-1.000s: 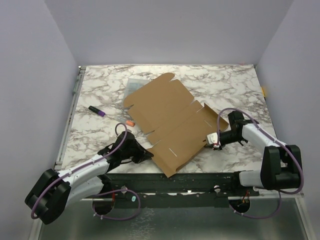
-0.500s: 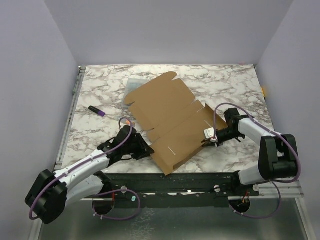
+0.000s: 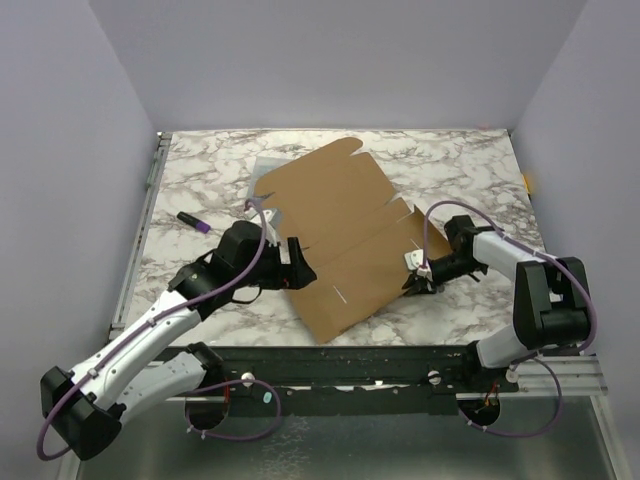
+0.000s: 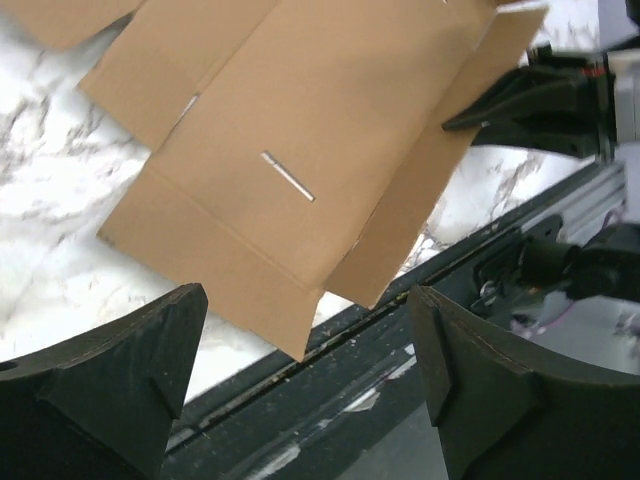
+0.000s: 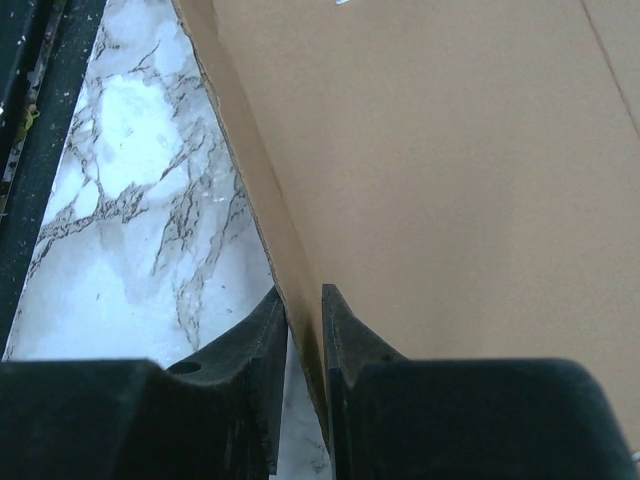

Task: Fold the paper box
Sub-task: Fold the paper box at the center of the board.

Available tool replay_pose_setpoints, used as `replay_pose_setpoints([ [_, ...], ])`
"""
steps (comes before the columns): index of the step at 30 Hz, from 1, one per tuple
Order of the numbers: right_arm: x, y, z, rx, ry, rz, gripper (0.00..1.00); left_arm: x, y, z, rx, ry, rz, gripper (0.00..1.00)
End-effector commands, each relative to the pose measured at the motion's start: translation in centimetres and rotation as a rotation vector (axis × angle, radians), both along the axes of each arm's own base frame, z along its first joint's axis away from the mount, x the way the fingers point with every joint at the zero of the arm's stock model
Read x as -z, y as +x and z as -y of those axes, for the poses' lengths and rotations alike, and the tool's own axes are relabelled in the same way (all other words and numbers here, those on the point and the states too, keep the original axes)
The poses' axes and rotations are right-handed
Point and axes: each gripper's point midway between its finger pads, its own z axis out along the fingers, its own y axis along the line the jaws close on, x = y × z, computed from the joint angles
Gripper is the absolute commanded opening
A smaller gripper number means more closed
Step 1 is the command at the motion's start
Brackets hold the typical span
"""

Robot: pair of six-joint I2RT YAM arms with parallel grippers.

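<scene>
1. paper box point(image 3: 340, 235) unfolded and mostly flat, lying skewed across the middle of the worktop point(image 3: 470, 170). near corner at the front edge, far flap toward the back edge and over part of a clear plastic case point(image 3: 266, 166).
2. step in hand, as a judgement: raising the right-side flap along its crease.
3. right gripper point(image 3: 416, 283) at the box's right edge. in the wrist view point(image 5: 303, 300), fingers nearly together with the flap edge between them, still closing, so not yet clamped on the paper box, thin card only.
4. left gripper point(image 3: 298, 268) hovering at the box's left edge. in the wrist view point(image 4: 307, 300), spread wide with nothing between the fingers and no contact with the card visible.
5. to do it well: once the flap is pinched, lift it slowly and rotate about the scored line. no sideways pull, else sliding of the whole sheet toward the front edge.
6. better with the open left claw pressed down on the main panel beside the crease before swinging the flap.
7. risk: shallow pinch, so possible slipping out or buckling off the score.
8. purple marker point(image 3: 193, 221) near the left edge, well apart, not involved.
</scene>
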Motion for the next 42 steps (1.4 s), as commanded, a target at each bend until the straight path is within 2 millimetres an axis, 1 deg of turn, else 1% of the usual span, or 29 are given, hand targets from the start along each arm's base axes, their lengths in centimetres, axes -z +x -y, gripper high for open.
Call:
replay_pose_setpoints([
  [1, -0.6, 0.4, -0.5, 0.019, 0.023, -0.058, 0.2, -1.5, 0.0, 4.0, 0.264, 0.026, 0.198, 0.91],
  [2, -0.7, 0.4, -0.6, 0.021, 0.027, -0.071, 0.2, -1.7, -0.2, 5.3, 0.315, 0.014, 0.252, 0.92],
  [5, -0.9, 0.3, -0.8, 0.021, 0.032, -0.127, 0.18, -1.5, -0.6, 8.8, 0.425, -0.02, 0.394, 0.94],
  [6, -0.9, 0.3, -0.8, 0.022, 0.032, -0.146, 0.16, -1.2, -0.8, 10.0, 0.462, -0.015, 0.447, 0.95],
  [7, -1.0, 0.3, -0.8, 0.022, 0.032, -0.16, 0.15, -0.4, -0.9, 11.0, 0.488, 0.008, 0.487, 0.97],
  [9, -1.0, 0.2, -0.8, 0.022, 0.032, -0.184, 0.13, 0.5, -0.9, 12.8, 0.533, 0.041, 0.573, 0.99],
  [12, -1.1, 0.0, -0.8, 0.023, 0.031, -0.207, 0.13, 1.6, -0.3, 14.6, 0.554, 0.052, 0.645, 0.99],
  [15, -1.0, -0.2, -0.8, 0.023, 0.028, -0.229, 0.12, 2.7, 0.4, 15.7, 0.587, 0.068, 0.711, 0.99],
  [19, -0.8, -0.5, -0.7, 0.017, 0.023, -0.252, 0.12, 4.6, 0.1, 17.7, 0.696, 0.097, 0.751, 0.98],
  [22, -0.7, -0.5, -0.7, 0.016, 0.02, -0.255, 0.11, 6.1, 0.0, 18.7, 0.753, 0.119, 0.751, 0.95],
  [26, -0.7, -0.4, -0.7, 0.02, 0.018, -0.259, 0.11, 7.6, -0.1, 19.5, 0.787, 0.127, 0.724, 0.84],
  [27, -0.6, -0.4, -0.6, 0.021, 0.016, -0.26, 0.11, 7.9, -0.1, 19.6, 0.79, 0.123, 0.714, 0.78],
  [28, -0.6, -0.4, -0.6, 0.02, 0.015, -0.261, 0.11, 8.1, -0.2, 19.8, 0.792, 0.119, 0.702, 0.7],
  [29, -0.5, -0.4, -0.6, 0.022, 0.014, -0.26, 0.11, 8.6, -0.3, 19.8, 0.795, 0.119, 0.685, 0.65],
  [30, -0.5, -0.4, -0.6, 0.023, 0.014, -0.261, 0.11, 8.9, -0.4, 20.0, 0.796, 0.115, 0.67, 0.55],
  [34, -0.6, -0.5, -0.7, 0.031, 0.019, -0.268, 0.12, 10.9, -0.5, 20.2, 0.805, 0.131, 0.616, 0.3],
  [36, -0.8, -0.5, -0.8, 0.042, 0.023, -0.276, 0.13, 11.5, -0.5, 20.3, 0.795, 0.13, 0.584, 0.18],
  [38, -1.2, -0.2, -0.8, 0.069, 0.024, -0.283, 0.19, 11.9, -0.5, 20.0, 0.786, 0.14, 0.568, 0.05],
  [39, -1.5, -0.1, -0.8, 0.094, 0.027, -0.292, 0.23, 12.2, -0.5, 19.9, 0.781, 0.149, 0.561, 0.01],
  [42, -3.3, 1.0, -0.4, 0.187, 0.063, -0.3, 0.36, 12.5, -0.2, 19.2, 0.747, 0.173, 0.538, 0.0],
])
